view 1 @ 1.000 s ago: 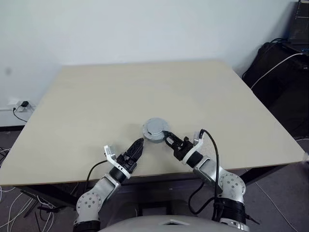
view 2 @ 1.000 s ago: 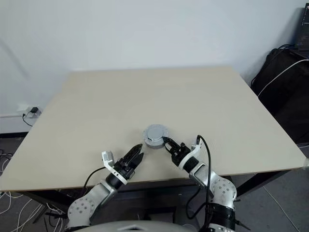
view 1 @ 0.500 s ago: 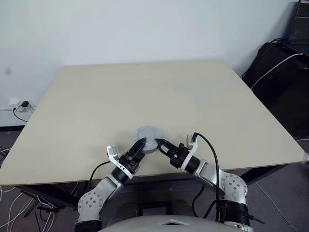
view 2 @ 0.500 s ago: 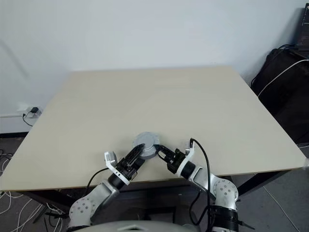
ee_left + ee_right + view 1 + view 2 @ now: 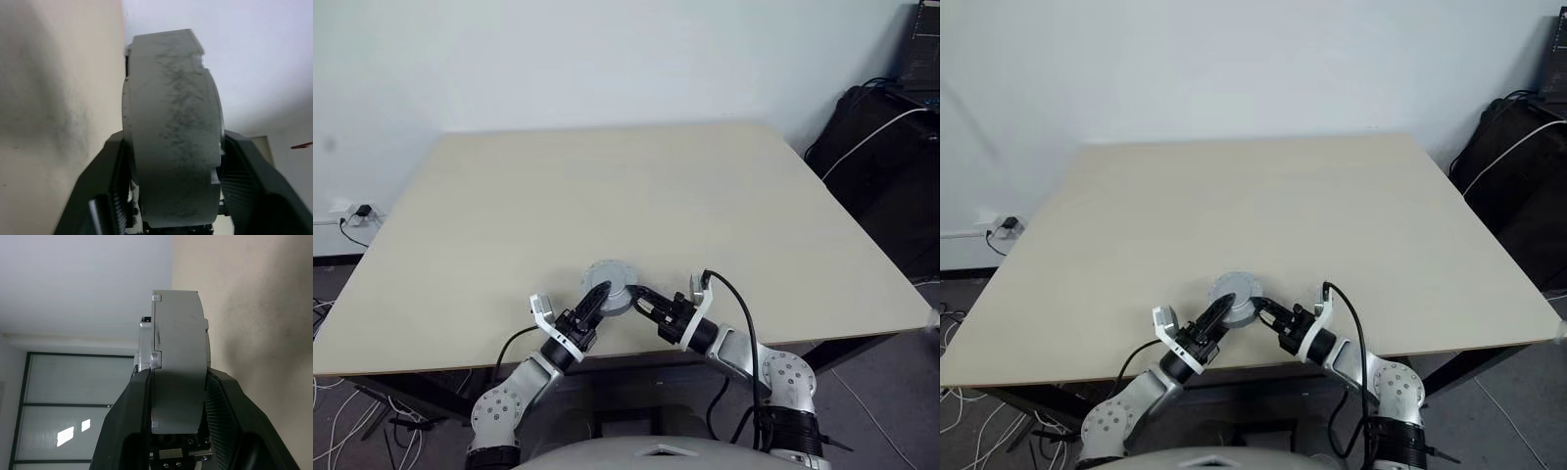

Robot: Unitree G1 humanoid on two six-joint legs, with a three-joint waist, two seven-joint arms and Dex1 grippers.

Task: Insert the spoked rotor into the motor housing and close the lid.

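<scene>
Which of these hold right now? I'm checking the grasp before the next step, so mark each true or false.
1. Both grippers grip the grey motor assembly. True: the left gripper and the right gripper each have fingers on either side of it.
2. The assembly sits at the table's far edge. False: it is near the front edge of the table.
3. The lid is on the housing. True.
4. A person's hand steadies the assembly. False: no hand is on it.
5. A spoked rotor lies loose on the table. False: none is there.
</scene>
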